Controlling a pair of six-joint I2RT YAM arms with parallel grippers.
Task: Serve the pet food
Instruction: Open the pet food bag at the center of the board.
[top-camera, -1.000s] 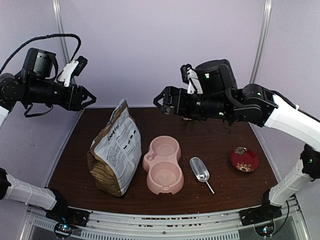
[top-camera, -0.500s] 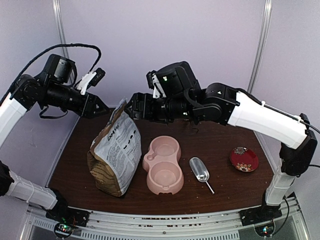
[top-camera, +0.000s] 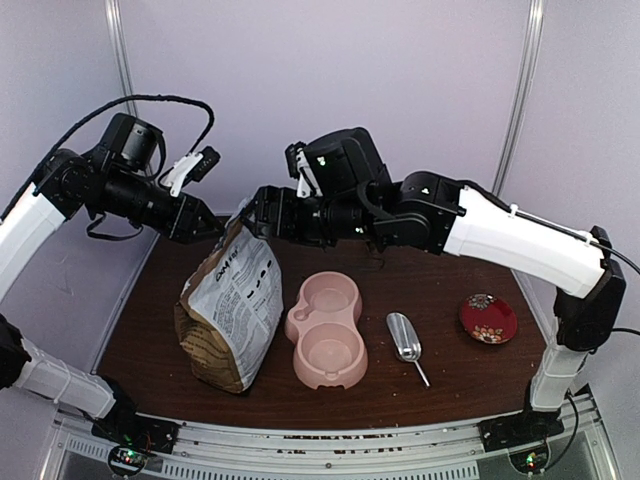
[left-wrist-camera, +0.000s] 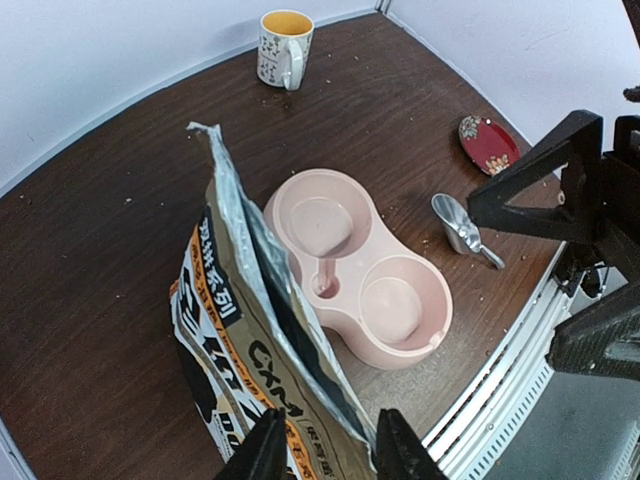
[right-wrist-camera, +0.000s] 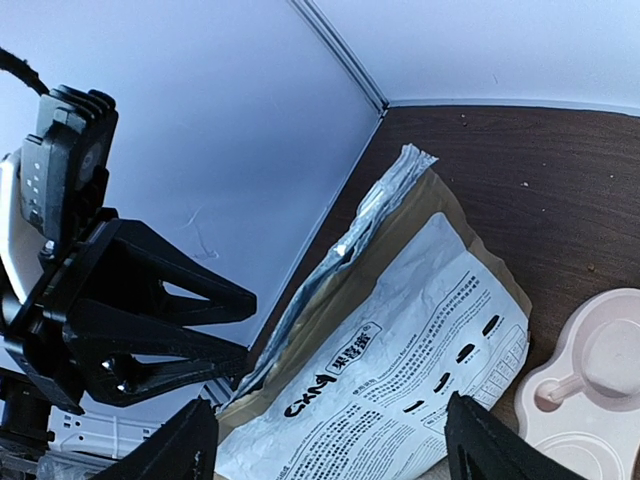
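Left hand (top-camera: 210, 225) and right hand (top-camera: 258, 213) neared the crinkled paper bag (top-camera: 232, 300) — both parted, empty.

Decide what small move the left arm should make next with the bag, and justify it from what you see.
Probably close the left fingers on the lip of the bag. In the left wrist view they straddle its barely parted top edge without pinching it, the pink bowl is empty, and the right fingers stand open opposite.
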